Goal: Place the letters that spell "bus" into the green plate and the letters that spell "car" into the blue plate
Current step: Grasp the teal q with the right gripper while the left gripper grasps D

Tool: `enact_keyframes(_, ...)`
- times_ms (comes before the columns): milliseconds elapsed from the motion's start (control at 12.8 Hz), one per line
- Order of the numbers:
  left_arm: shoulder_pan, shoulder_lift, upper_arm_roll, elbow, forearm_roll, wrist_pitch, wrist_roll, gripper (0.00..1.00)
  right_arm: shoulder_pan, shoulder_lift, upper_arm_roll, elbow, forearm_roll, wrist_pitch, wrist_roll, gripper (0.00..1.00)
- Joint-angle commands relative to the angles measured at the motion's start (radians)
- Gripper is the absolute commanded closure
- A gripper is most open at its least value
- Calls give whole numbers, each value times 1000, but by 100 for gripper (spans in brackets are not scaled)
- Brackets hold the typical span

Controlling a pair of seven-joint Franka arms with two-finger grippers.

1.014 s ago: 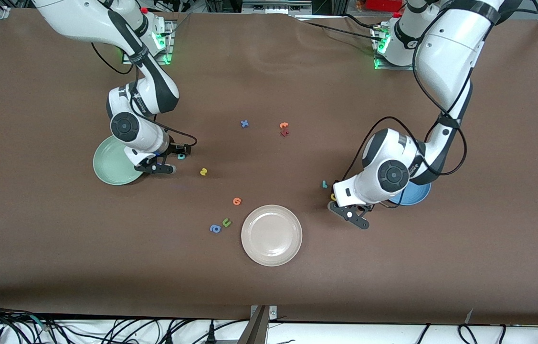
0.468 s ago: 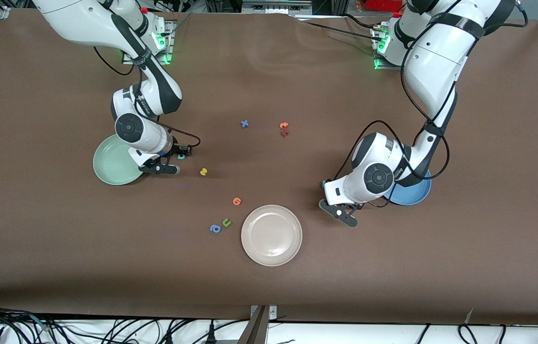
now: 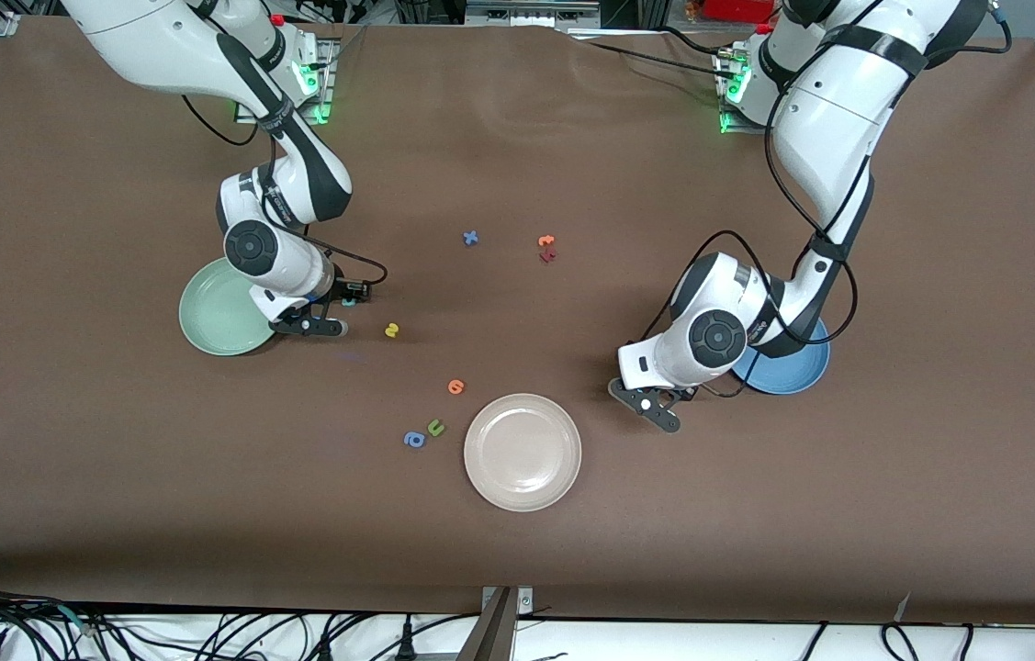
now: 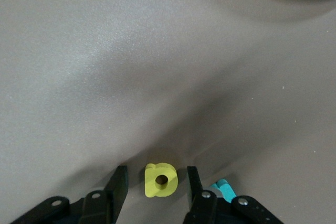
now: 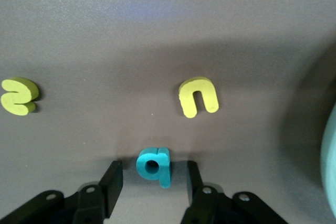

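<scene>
My left gripper point(image 4: 157, 174) is low on the table, open, with the yellow "a" point(image 4: 161, 180) lying between its fingers and a gap on each side. A teal letter point(image 4: 223, 188) lies just outside one finger. In the front view this gripper point(image 3: 653, 400) is beside the blue plate point(image 3: 797, 375) and covers both letters. My right gripper point(image 5: 153, 167) is open around the teal "b" point(image 5: 154, 166), not touching it, next to the green plate point(image 3: 216, 321). Close by lie the yellow "u" point(image 5: 198, 97) and the yellow "s" point(image 5: 18, 96).
A cream plate point(image 3: 523, 452) sits nearer the front camera, mid-table. An orange letter point(image 3: 455, 386), a green "u" point(image 3: 435, 427) and a blue "a" point(image 3: 413, 440) lie beside it. A blue "x" point(image 3: 470, 238) and two reddish letters point(image 3: 547, 249) lie farther back.
The left hand has shifted toward the right arm's end and now covers the teal and yellow letters. The right gripper's fingers have drawn in around the teal "b".
</scene>
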Motion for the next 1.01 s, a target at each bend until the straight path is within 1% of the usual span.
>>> enact_keyframes(0, -5, 4, -2, -15, 37, 15, -9, 51, -10, 5, 10, 1, 11, 14, -11, 66)
enact_keyframes(78, -5, 5, -2, -17, 37, 13, -9, 58, -10, 5, 10, 1, 11, 13, -11, 72)
enact_keyframes(156, -5, 5, -2, -18, 37, 15, -9, 71, -10, 5, 10, 1, 11, 13, -11, 80)
enact_keyframes(234, -5, 7, -2, -18, 37, 13, -8, 77, -10, 5, 10, 1, 11, 11, -11, 88)
enact_keyframes(312, -5, 5, -2, -17, 37, 13, -6, 81, -10, 5, 10, 2, 11, 8, -9, 91)
enact_keyframes(390, -4, 2, -2, -17, 37, 9, -5, 85, -10, -3, 10, 5, 11, 3, -6, 91)
enact_keyframes(468, -2, 1, -2, -17, 38, 7, 0, 88, -10, -12, 10, 7, 11, -10, -6, 91)
enact_keyframes(546, 1, -2, -2, -17, 37, 3, 1, 88, -10, -39, 10, 17, 11, -47, -7, 91)
enact_keyframes(702, 5, -10, -2, -15, 38, 0, 4, 88, -11, -91, -11, 82, 7, -217, -18, 91)
enact_keyframes(858, 13, -30, -2, -9, 38, -35, 4, 88, -11, -127, -74, 161, 7, -398, -64, 91)
enact_keyframes(936, 31, -51, -2, -9, 38, -62, 12, 88, -11, -147, -124, 171, 7, -424, -105, 91)
